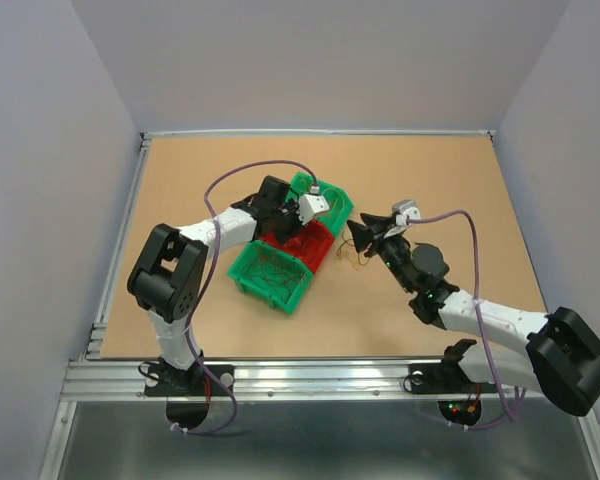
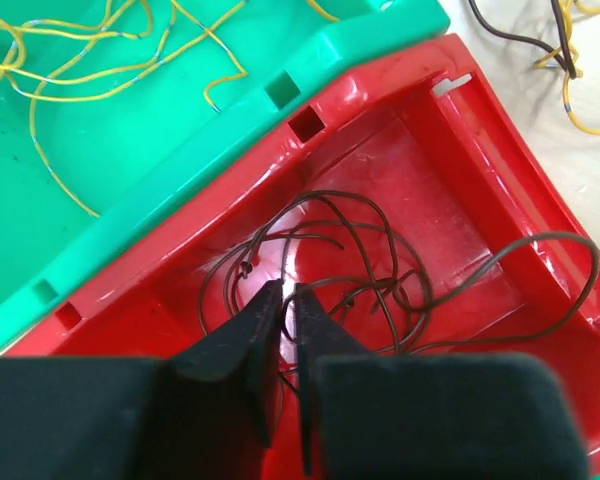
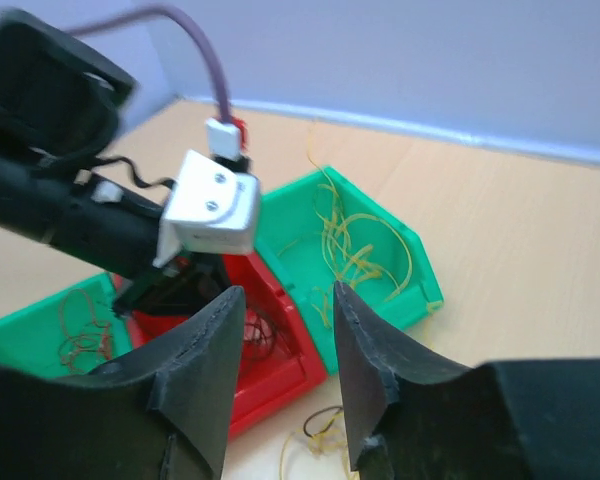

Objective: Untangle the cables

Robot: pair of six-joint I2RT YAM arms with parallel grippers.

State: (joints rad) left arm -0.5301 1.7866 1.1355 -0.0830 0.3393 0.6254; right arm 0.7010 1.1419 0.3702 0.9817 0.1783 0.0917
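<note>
We find the thin cables, fine brown, orange and yellow wires, in 4 places. A loose coil of dark brown wire (image 2: 350, 270) lies in the red plastic bin (image 2: 480, 170). Yellow strands (image 2: 90, 70) are spread over the floor of the green plastic bin (image 2: 230, 130) that touches it on the far side. Orange-brown curls (image 3: 75, 335) lie in the second green bin (image 1: 275, 290) on its near side. The 4th lot is a small clump of brown and yellow wires (image 1: 355, 260) on the tan tabletop (image 1: 460, 200), just beside the red bin.

We judge the job well past halfway: 3 colours look parted, each in its own bin. What is left is the clump, where brown and yellow strands cross one another and need pulling apart.

The left gripper (image 2: 282, 300) hangs inside the red bin, its tips just above the brown coil. Its jaws stand a narrow slit apart, and we see no wire pinched between them, though strands pass close beneath. The right gripper (image 3: 285, 295) hovers near the clump and above it, with its jaws moderately apart and empty.
</note>
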